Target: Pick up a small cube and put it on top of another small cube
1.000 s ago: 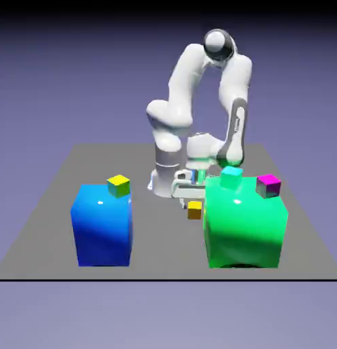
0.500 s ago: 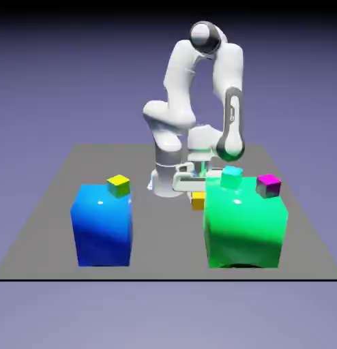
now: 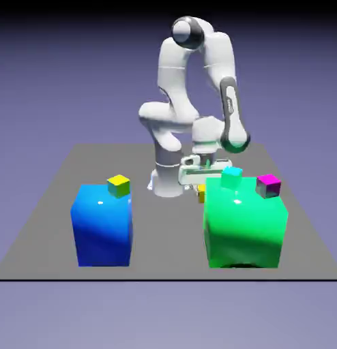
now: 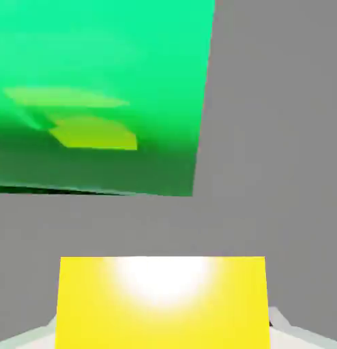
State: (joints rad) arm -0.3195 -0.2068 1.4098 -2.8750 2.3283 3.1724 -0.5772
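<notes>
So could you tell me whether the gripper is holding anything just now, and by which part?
Yes: the gripper is shut on the small orange-yellow cube, clamped by two opposite sides between the fingertips, beside the green block.

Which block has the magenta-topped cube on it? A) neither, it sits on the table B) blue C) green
C: the magenta-topped cube sits at the green block's back corner on the exterior view's right, near the cyan cube; the blue block carries a yellow one.
</notes>
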